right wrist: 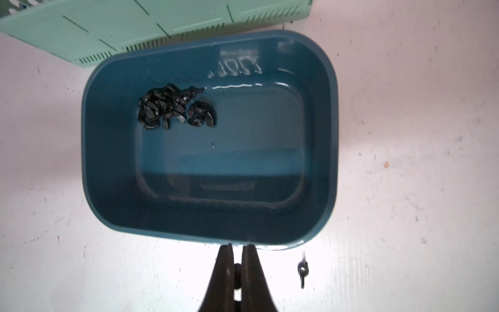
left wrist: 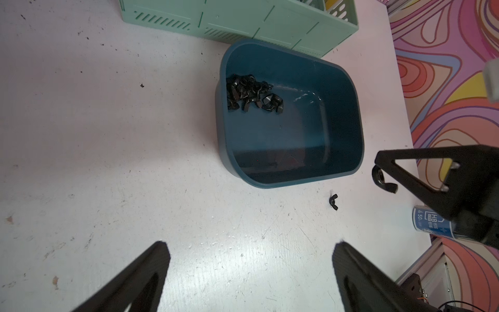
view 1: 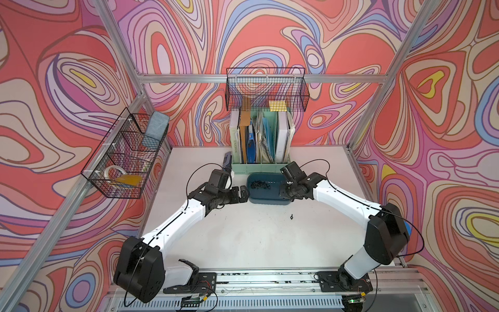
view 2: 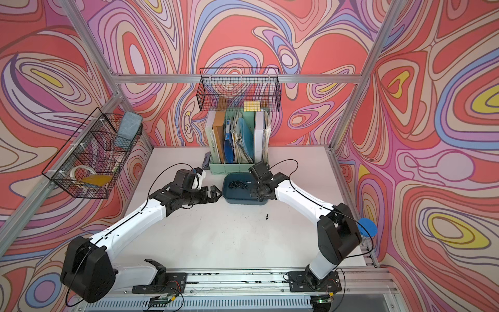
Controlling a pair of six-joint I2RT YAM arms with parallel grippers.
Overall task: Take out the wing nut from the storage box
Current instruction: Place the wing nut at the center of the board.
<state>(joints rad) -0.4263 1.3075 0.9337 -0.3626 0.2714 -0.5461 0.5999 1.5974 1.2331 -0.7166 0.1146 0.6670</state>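
Currently the right gripper [right wrist: 237, 248] is seen closed on a wing nut [left wrist: 383, 180]. The nut is pinched at the fingertips w/ most of its body hanging outside the pads. It is held approx. over the rim at the right end of the storage box [right wrist: 108, 167]; how high cannot be told. The left gripper [left wrist: 249, 248] is spread wide & empty, just beside the box's left end. A pile of nuts [right wrist: 172, 108] is left in the far-left part of the box. A loose nut [view 1: 292, 216] is already lying on the table [view 1: 243, 243], near the box's front wall.

Risks, as judged:
- The grip looks shallow, so the nut could be twisted out or dropped if the arm is swung fast.
- If it is dropped or released while over the rim, it would fall back in & the step would be undone.
- If let go from height, it may bounce/roll on the hard tabletop.
- The box looks light, so a knock from either arm could shove it against the mint file holder [left wrist: 243, 21] just behind.
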